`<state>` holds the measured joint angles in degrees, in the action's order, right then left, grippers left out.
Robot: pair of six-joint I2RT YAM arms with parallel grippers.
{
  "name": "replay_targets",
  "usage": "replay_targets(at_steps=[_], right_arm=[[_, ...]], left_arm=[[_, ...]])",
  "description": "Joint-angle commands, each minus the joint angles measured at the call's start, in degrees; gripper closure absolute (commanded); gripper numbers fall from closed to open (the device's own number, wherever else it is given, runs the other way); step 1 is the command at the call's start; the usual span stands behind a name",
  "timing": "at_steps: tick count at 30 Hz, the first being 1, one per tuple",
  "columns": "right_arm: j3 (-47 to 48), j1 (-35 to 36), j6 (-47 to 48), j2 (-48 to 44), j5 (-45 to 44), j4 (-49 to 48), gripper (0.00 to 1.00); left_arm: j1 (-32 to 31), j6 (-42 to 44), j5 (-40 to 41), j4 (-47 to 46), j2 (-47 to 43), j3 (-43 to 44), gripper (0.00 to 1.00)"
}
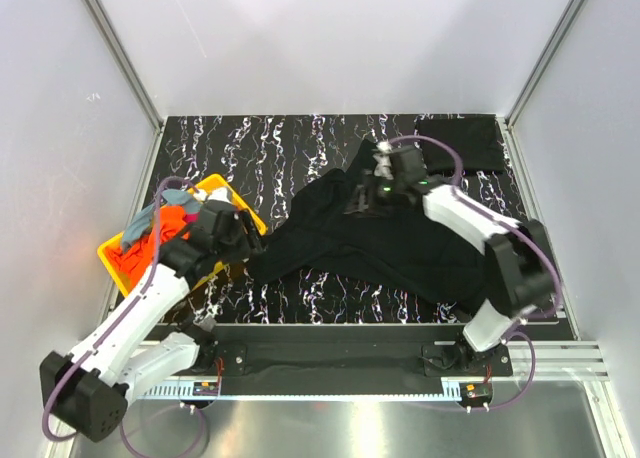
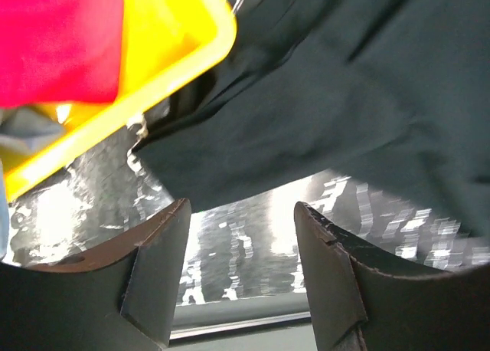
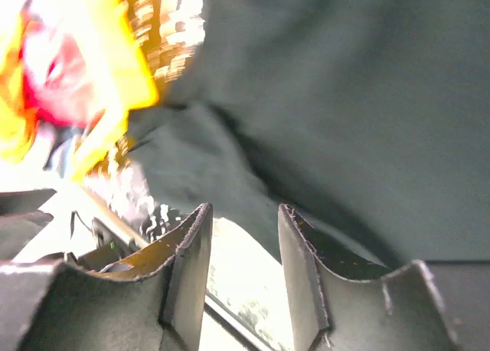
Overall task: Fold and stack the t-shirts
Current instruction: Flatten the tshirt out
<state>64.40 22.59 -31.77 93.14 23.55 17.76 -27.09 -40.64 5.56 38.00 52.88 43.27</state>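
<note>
Left gripper (image 2: 241, 213) is hovering with fingers apart and nothing between them, just off the near-left edge of the black shirt (image 1: 385, 243). Right gripper (image 3: 243, 217) is hanging spread and empty over the shirt's far part. Shirt is lying crumpled mid-table, just beside the bin (image 1: 110, 253), which is holding more clothes. Step looks like spreading flat before folding. Next move is calling for the right gripper pinching the shirt. Folded pile (image 1: 458, 143) is sitting in the far-right corner. Marbled black table (image 1: 260, 148), white walls (image 1: 300, 38) enclosing.
</note>
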Motion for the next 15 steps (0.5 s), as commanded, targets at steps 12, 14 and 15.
replay_targets(at_steps=[12, 14, 15], right_arm=[[30.8, 13.6, 16.1, 29.8, 7.2, -0.1, 0.56], [32.9, 13.9, 17.6, 32.0, 7.4, 1.2, 0.57], [33.4, 14.1, 18.0, 32.6, 7.9, 1.5, 0.57]], left_arm=[[16.4, -3.0, -19.3, -1.8, 0.3, 4.8, 0.39], [16.8, -5.5, -15.9, -1.8, -0.8, 4.0, 0.39], [17.2, -6.2, -15.4, -1.6, -1.2, 3.2, 0.39]])
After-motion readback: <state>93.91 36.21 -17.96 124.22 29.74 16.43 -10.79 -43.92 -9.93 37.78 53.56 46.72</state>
